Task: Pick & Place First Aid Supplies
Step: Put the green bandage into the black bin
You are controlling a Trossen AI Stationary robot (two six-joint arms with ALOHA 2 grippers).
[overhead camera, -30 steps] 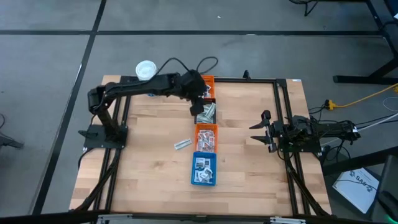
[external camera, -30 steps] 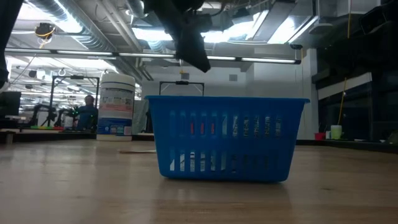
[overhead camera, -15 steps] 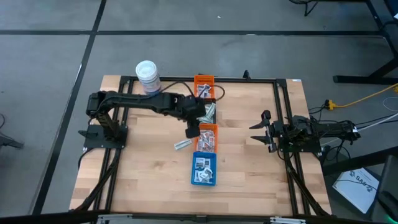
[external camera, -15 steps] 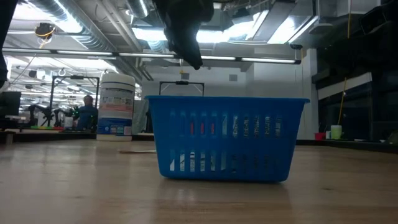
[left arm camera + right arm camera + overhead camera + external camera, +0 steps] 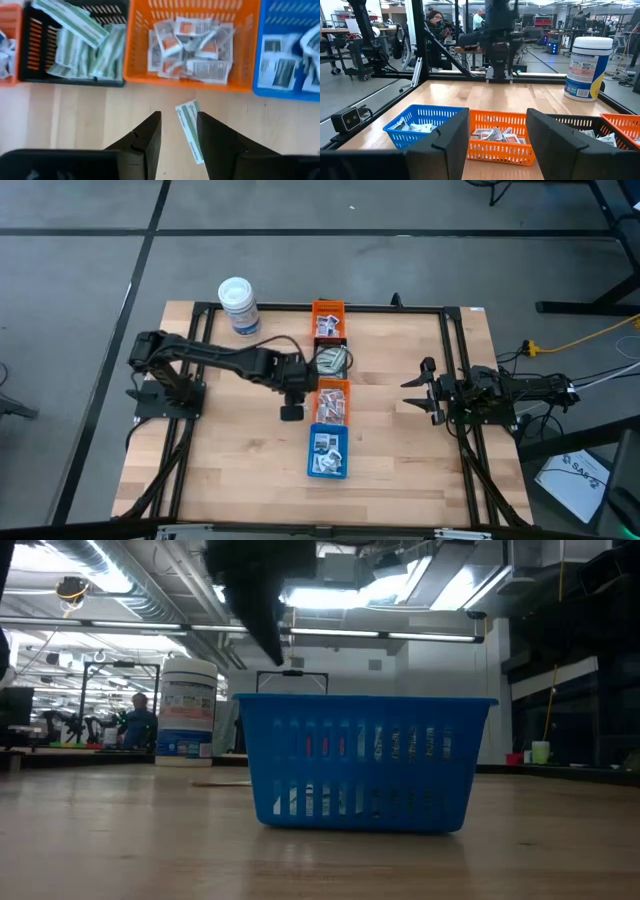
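Note:
A narrow pale beige-green strip lies flat on the bare wood just beside the near orange bin. My left gripper hovers above it, pointing steeply down, open and empty; in the high view it hides the strip. The row of bins holds more supplies: strips in the black bin, red-printed packets in the orange bin, black-printed packets in the blue bin. My right gripper waits open at the table's right side, pointing level.
Several bins stand in a row down the table's middle: a far orange bin, the black bin, a near orange bin, and the blue bin nearest. A white tub with a blue label stands at the far left. Bare wood lies left of the bins.
My left gripper has swung from above the black bin toward the table's near edge and a little left, sinking and tipping more steeply down, and now hangs over the loose strip. The strip has stayed where it lay.

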